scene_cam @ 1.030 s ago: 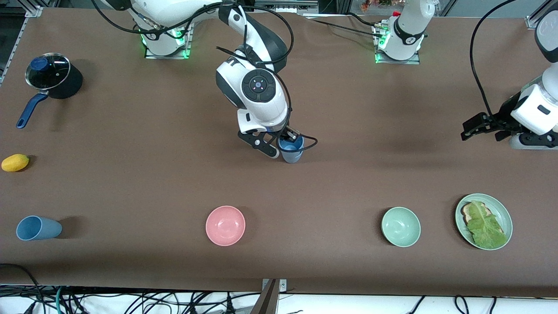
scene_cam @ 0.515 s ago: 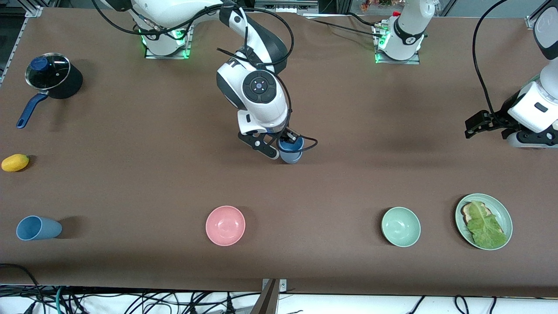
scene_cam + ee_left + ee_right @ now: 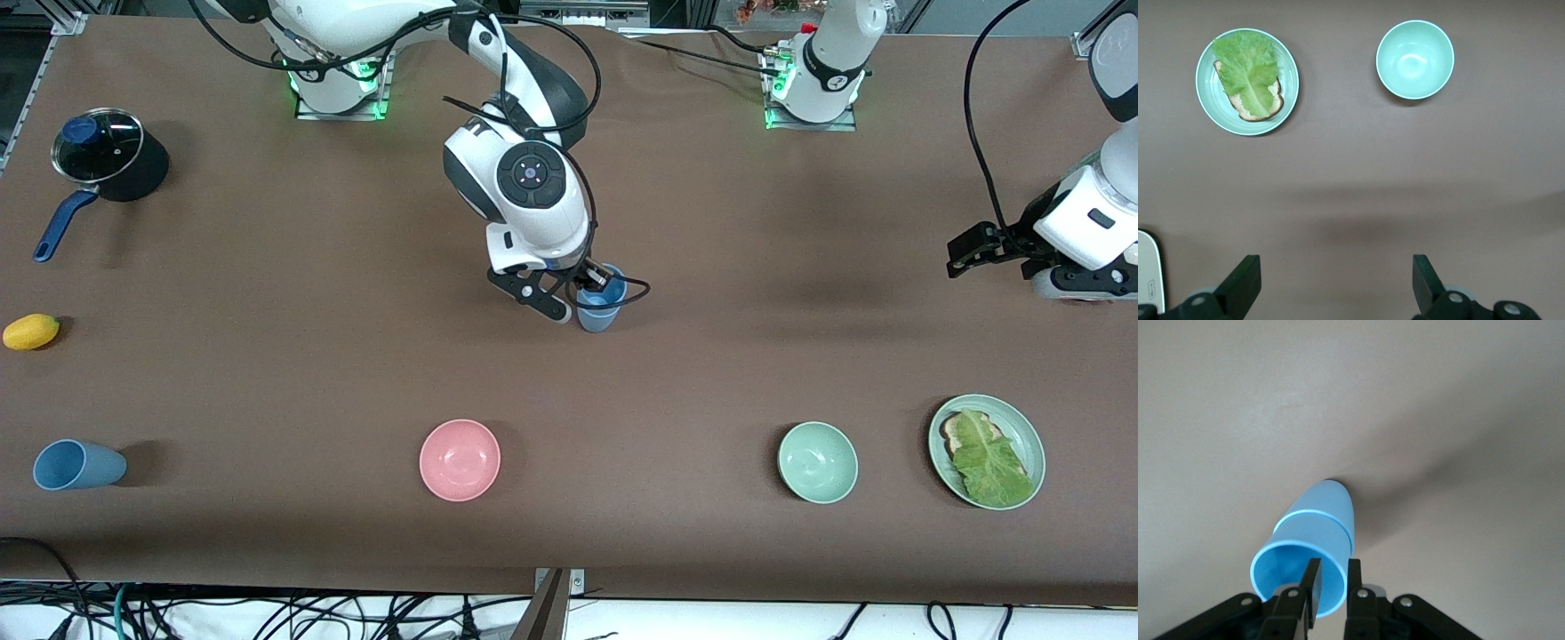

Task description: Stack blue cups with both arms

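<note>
My right gripper (image 3: 594,283) (image 3: 1333,563) is part open around the rim of a blue cup (image 3: 597,313) (image 3: 1318,527) at mid table, one finger inside and one outside. A step line rings the cup's wall, as where one cup sits nested in another. Its base is at or just above the table. A second blue cup (image 3: 76,465) lies on its side near the front camera at the right arm's end. My left gripper (image 3: 965,253) (image 3: 1335,287) is open and empty, over bare table at the left arm's end.
A pink bowl (image 3: 460,460) and a mint-green bowl (image 3: 817,462) (image 3: 1415,59) stand near the front camera. A green plate (image 3: 1031,440) (image 3: 1288,63) with bread and lettuce is beside the mint bowl. A lidded pot (image 3: 100,151) and a lemon (image 3: 31,331) are at the right arm's end.
The right gripper's cup has shifted slightly toward the left arm's end. The left gripper has barely moved.
</note>
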Robot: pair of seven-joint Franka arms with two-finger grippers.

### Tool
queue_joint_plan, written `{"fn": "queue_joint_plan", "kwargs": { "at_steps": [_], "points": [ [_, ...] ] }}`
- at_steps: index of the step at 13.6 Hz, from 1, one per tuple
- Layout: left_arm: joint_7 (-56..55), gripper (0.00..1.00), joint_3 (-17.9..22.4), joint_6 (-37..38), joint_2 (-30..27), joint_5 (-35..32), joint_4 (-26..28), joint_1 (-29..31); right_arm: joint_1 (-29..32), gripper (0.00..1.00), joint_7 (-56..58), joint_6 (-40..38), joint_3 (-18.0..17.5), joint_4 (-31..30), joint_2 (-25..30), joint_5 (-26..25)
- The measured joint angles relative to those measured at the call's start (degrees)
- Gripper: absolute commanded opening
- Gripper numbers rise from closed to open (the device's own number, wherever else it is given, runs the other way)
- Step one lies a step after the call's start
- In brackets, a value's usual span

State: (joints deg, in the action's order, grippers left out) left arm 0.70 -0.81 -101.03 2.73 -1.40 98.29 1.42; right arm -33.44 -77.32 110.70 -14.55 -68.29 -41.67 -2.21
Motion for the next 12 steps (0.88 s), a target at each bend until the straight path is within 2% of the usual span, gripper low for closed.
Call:
{"fn": "queue_joint_plan", "kwargs": {
  "at_steps": [2, 3, 4, 6, 7, 10, 12],
  "points": [
    [0.0, 1.00, 0.0, 0.4, 0.1, 0.0, -0.5, 0.0, 0.0, 0.24, 0.0, -0.4, 0.0, 0.1, 0.0, 0.0],
    [0.0, 1.00, 0.0, 0.5, 0.1, 0.0, -0.5, 0.0, 0.0, 0.34, 0.0, -1.4, 0.2, 0.4, 0.0, -0.1],
    [0.0, 1.00, 0.0, 0.6, 0.2, 0.0, -0.5, 0.0, 0.0, 0.50, 0.3, -2.7, 0.4, 0.7, 0.0, -0.3],
    [0.0, 1.00, 0.0, 0.6, 0.4, 0.0, -0.5, 0.0, 0.4, 0.89, 3.9, -5.7, 1.4, 1.7, 0.7, -1.1],
    [0.0, 1.00, 0.0, 0.6, 0.5, 0.0, -0.5, 0.0, 1.0, 1.00, 6.8, -7.7, 2.2, 2.1, 1.4, -1.2],
    [0.0, 1.00, 0.0, 0.6, 0.7, 0.0, -0.6, 0.0, 4.4, 1.00, 17.9, -12.8, 4.0, 2.5, 4.4, -1.3],
    [0.0, 1.00, 0.0, 0.7, 0.9, 0.0, -0.6, 0.0, 6.0, 1.00, 25.7, -16.5, 6.6, 2.5, 6.7, -1.3]
  ]
}}
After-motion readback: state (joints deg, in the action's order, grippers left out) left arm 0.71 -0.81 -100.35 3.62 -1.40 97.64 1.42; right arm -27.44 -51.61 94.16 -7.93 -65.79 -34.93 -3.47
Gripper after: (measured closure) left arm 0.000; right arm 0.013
